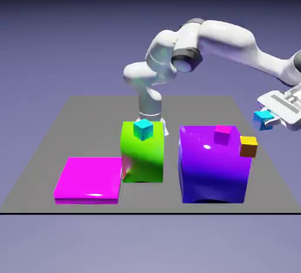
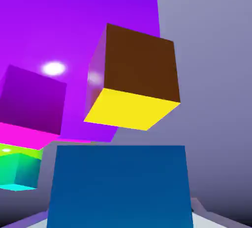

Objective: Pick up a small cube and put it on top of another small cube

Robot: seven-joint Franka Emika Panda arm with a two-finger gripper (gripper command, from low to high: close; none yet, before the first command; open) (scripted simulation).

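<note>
Exterior view takes in the whole layout: grey tabletop point(image 1: 70, 119), flat magenta slab point(image 1: 88, 179) at the view's left, green block point(image 1: 142, 159) beside it with a cyan-teal small cube point(image 1: 143, 129) on top, and a big purple block point(image 1: 210, 165) carrying a small magenta cube point(image 1: 223, 135) near its top rear edge. Orange small cube point(image 1: 248, 146) sits at the purple block's upper corner on the view's right; whether it rests on the block or just beside it, cannot tell. White arm point(image 1: 223, 37) arcs over to the view's right edge

Hand view adds the close detail: small cube point(image 2: 118, 185) fills the lower frame, large and blue, hiding the fingertips; the orange cube point(image 2: 135, 82) shows beyond it with brown and yellow faces against purple

Pincer point(image 1: 267, 119) is closed on the small cube point(image 1: 263, 117), held in the air off the tabletop's right side, near the orange cube but apart from it
</note>
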